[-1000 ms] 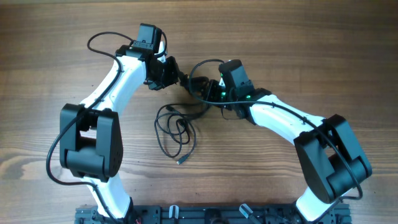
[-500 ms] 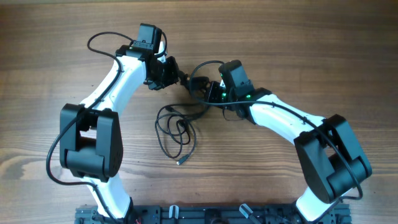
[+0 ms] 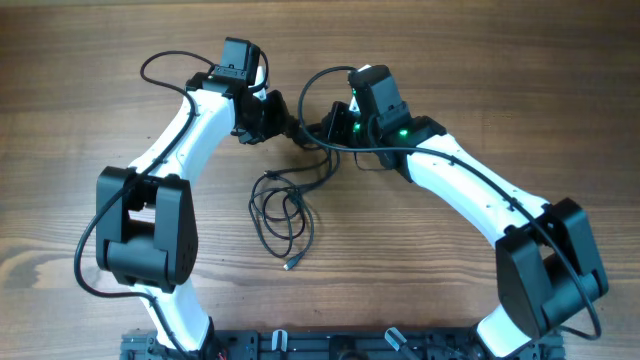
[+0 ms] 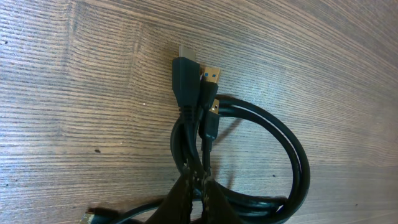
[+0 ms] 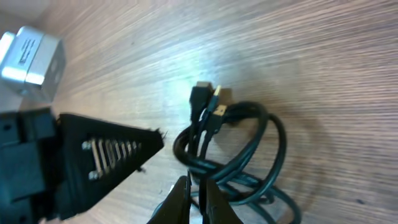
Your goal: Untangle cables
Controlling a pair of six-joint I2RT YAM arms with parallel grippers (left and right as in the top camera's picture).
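Overhead: the right arm has swung up the worktop (image 3: pixel 500 60) and stretched out over the last second, while the left arm hasn't budged. The right end effector (image 3: pixel 328 128) and left end effector (image 3: pixel 292 124) sit just beside each other, both at the top end of the cables (image 3: pixel 282 210). The loose loops below lie as they did, with the free plug (image 3: pixel 290 262) pointing toward the base rail (image 3: pixel 320 345). We read that as a pull just starting, with no strand freed yet and the tangle still unopened. Left wrist: the left end effector (image 4: pixel 198 194) is pinched narrow on a couple of strands at the bottom edge. Ahead of it are a coil (image 4: pixel 292 162) and the plugs (image 4: pixel 189 74), side by side and touching, two of them gold-tipped. Right wrist: the right end effector (image 5: pixel 198 196) is nipped tight on a strand, with the same coil and plugs ahead. The left one's black finger pokes in from the left, near the coil; we can't tell if it touches. Surface: wood-grain worktop, matte, fills every view. No room is visible.
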